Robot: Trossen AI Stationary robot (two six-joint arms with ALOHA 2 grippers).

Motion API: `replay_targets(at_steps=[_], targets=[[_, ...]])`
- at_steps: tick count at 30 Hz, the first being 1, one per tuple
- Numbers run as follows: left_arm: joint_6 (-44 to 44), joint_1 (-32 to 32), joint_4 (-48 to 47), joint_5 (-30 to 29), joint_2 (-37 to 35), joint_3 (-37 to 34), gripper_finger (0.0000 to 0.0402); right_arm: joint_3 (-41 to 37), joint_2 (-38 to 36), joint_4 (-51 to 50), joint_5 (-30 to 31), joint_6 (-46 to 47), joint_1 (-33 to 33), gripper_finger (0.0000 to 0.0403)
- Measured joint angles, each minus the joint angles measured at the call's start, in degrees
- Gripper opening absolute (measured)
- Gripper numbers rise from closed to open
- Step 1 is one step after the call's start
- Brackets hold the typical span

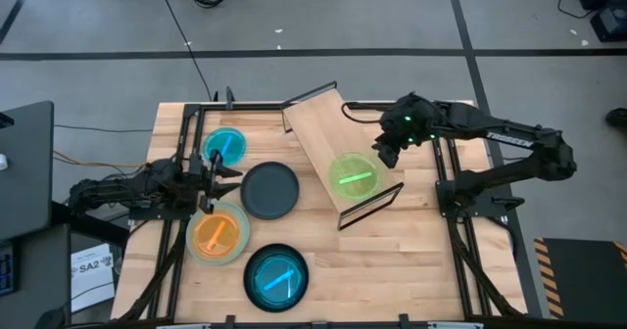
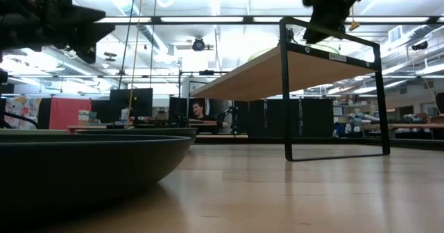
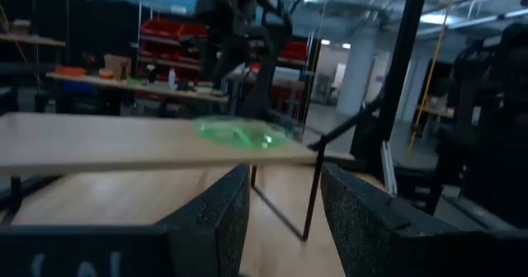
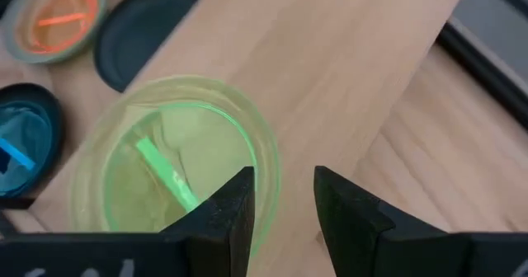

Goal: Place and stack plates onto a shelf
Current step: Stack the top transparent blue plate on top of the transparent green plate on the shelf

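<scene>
table [image 1: 411, 260]: 6 plates [image 1: 269, 190]; shelf [image 1: 318, 133]: 1 green plate [image 1: 353, 175].

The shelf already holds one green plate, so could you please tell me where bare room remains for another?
The shelf is bare from the green plate up to its far wire end. The right gripper hangs open beside that plate. The table's left side is crowded: teal plate, dark plate, orange plate, and left gripper, open.
</scene>
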Motion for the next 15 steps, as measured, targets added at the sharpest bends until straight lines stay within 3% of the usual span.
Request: replay_targets(at_steps=[10,15], targets=[[-0.43,-0.01,1.64,-6.27,0.92,1.22,0.0157,-1.94,-9.46,1.89,9.94,0.87,9.82,0.0132],[-1.55,-0.01,-0.44,-11.8,4.61,4.86,0.0157,-7.49,-12.35,8.02,10.16,2.58,13.04,0.0132]])
